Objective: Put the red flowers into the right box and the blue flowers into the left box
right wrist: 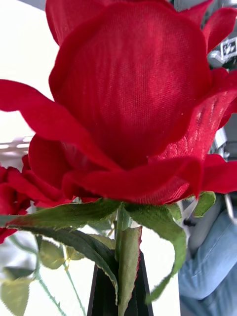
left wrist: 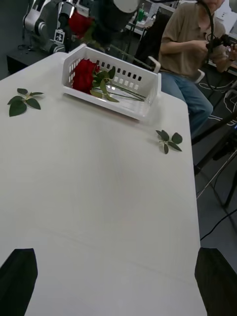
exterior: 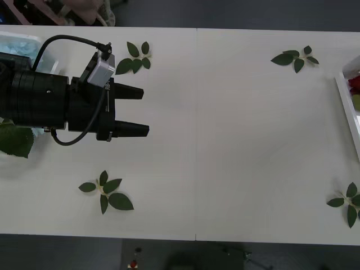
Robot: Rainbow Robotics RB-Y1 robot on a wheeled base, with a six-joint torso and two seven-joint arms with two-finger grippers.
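Left gripper (exterior: 135, 111) is over the table's (exterior: 225, 140) left side, jaws open and holding nothing; my left wrist view shows both fingertips (left wrist: 17, 279) at the corners with bare tabletop between them.

Right gripper (right wrist: 121, 291) — jaws closed on the stem of a red flower (right wrist: 133, 98), bloom filling the view above the fingers, stem running straight out of the tips; more red blooms (right wrist: 12, 195) sit just behind and lower.

From the left wrist, that held rose (left wrist: 80, 22) hangs over the far end of the right box (left wrist: 111, 81); the box already holds red flowers (left wrist: 85, 74) with stems lying along its long side.

Left box (exterior: 22, 50) is at the table's far left corner, partly hidden by my left arm; pale blue flowers (exterior: 19, 45) show inside it, a broad leaf (exterior: 17, 140) sticking out near the arm.

On the open table I see only 4 loose leaf sprigs (exterior: 107, 194) — no blooms left lying.

My read: this is the last red one, nearly done; key relation is rose directly above the right box, so the next move is mostly down; lay the stem parallel to the ones inside, then release. Risk: bloom catches the rim. Left arm idles.
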